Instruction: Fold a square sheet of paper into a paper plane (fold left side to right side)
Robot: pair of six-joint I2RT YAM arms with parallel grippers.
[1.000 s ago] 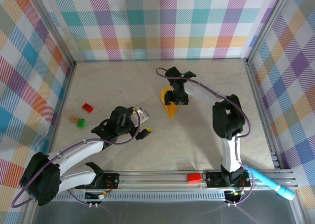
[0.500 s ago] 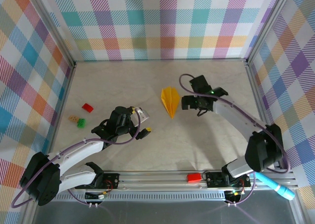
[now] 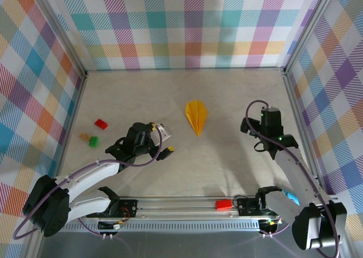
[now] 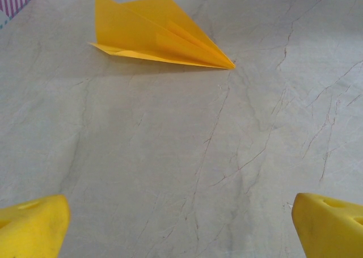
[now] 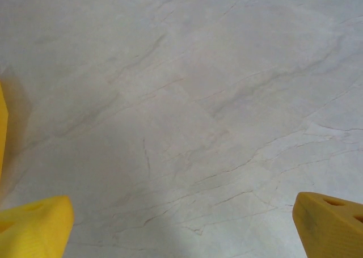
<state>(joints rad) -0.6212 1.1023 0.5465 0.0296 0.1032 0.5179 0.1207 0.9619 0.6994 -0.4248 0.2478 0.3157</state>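
The paper plane (image 3: pixel 196 116) lay flat on the table (image 3: pixel 227 161), ahead of the left gripper (image 4: pixel 181 227) and well apart from the right gripper (image 5: pixel 181 227), both sets of 2 fingers spread wide and empty, suggesting the folding was finished.

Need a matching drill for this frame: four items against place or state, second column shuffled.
Column 1
1. paper plane
2. green block
3. left gripper
4. right gripper

Column 2
a. open, to the right of the plane
b. far left, next to a red block
c. lying centrally, nose pointing to the near edge
d. open, front-left of the plane

Pairs: 1-c, 2-b, 3-d, 4-a
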